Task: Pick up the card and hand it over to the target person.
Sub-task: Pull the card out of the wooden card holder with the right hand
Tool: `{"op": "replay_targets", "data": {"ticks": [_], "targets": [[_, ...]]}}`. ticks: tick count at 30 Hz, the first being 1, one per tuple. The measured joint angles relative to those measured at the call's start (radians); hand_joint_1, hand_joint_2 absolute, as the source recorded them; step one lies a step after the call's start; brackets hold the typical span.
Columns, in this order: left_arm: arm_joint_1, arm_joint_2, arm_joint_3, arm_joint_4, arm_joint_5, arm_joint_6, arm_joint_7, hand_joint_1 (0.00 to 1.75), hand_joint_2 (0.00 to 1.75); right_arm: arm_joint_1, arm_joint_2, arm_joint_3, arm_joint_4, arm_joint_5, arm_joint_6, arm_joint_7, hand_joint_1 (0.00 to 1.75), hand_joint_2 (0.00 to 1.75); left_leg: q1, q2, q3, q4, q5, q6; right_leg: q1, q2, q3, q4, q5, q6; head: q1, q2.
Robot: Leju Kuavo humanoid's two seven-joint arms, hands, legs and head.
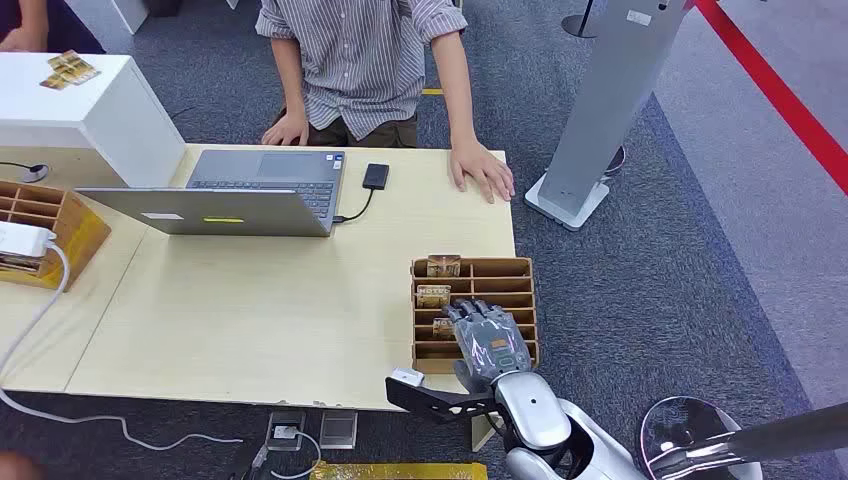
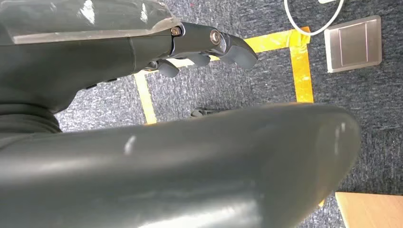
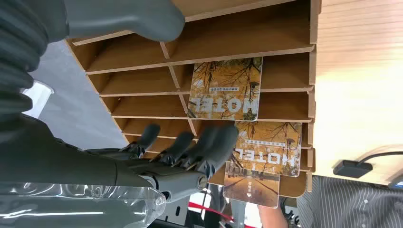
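From the head view I see my right hand point(image 1: 490, 338) reaching over the wooden card rack point(image 1: 520, 268) that sits at the right end of the tabletop point(image 1: 250, 310). Its fingers point(image 3: 216, 142) are spread and slightly curled, and I see nothing held in them. In the right wrist view, the nearest card point(image 3: 225, 89) lies in a slot between the thumb and the fingertips, its yellow face printed "HOTEL". A second card point(image 3: 271, 148) with the same print stands just beside the fingertips, and a third card point(image 3: 252, 187) with a darker picture lies beyond it, further from the palm. I cannot tell whether any fingertip is touching a card.

My left hand point(image 2: 204, 47) hangs low over grey carpet point(image 2: 237, 85) marked with yellow tape point(image 2: 302, 66). Its fingers are loosely curled and apart, with nothing in them.

Past the rack, on the far side of the tabletop from my fingers, a person in a striped shirt point(image 1: 360, 60) rests both hands on the edge. An open laptop point(image 1: 240, 195) sits in front of them, with a small black box point(image 1: 375, 176) cabled to it.
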Motion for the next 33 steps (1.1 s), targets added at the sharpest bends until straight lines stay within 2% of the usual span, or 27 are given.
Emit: {"op": "replay_targets", "data": {"ticks": [4,8,12,21,26,30,33], "targets": [[0.003,0.001,-0.002,0.001,-0.001,-0.006,0.000,0.00,0.00,0.002,0.002,0.000,-0.004,0.005,-0.006,-0.001,0.85,1.75,0.000,0.000,-0.001,0.001,0.000,0.000,0.000,-0.001,-0.001,0.001,0.000,0.000,0.000,0.000],[0.005,0.001,-0.001,0.001,0.000,-0.008,0.000,0.00,0.00,0.006,-0.002,0.000,-0.013,0.006,-0.007,-0.001,1.02,1.75,0.000,0.000,0.000,0.000,0.000,0.000,0.000,0.000,0.000,0.000,0.000,0.000,0.000,0.000],[0.007,0.000,0.004,0.001,0.004,-0.006,0.000,0.00,0.00,0.008,-0.003,0.000,-0.018,0.009,-0.010,-0.003,1.31,1.75,0.000,0.000,-0.001,0.001,0.000,0.000,0.000,-0.001,0.000,0.000,0.000,0.000,0.000,0.000],[0.007,-0.003,0.004,0.000,0.005,-0.003,0.002,0.00,0.00,0.004,0.003,-0.001,-0.018,0.019,-0.021,-0.008,1.44,1.75,0.000,0.000,0.001,-0.001,0.000,0.000,0.000,0.000,0.001,-0.001,0.000,0.000,0.000,0.000],[0.006,-0.003,-0.005,0.001,-0.009,0.017,-0.012,0.00,0.00,0.006,0.004,-0.003,-0.016,0.021,-0.030,-0.009,1.66,1.75,0.000,0.000,-0.001,0.001,-0.001,0.000,0.000,-0.001,-0.001,0.001,-0.001,0.000,0.000,0.000],[0.005,-0.001,-0.013,-0.003,-0.023,0.028,-0.025,0.00,1.75,0.007,0.005,-0.005,-0.014,0.019,-0.035,-0.014,1.75,1.75,0.000,0.000,-0.001,0.001,-0.001,0.000,0.000,-0.001,-0.001,0.001,-0.001,0.000,0.000,0.000],[0.007,-0.002,0.002,-0.001,-0.014,0.020,-0.030,0.00,1.75,0.005,0.006,-0.008,-0.015,0.017,-0.046,-0.019,1.75,1.75,0.000,0.000,-0.001,0.001,0.000,0.000,0.000,-0.001,0.000,0.000,0.000,0.000,0.000,0.000]]}}
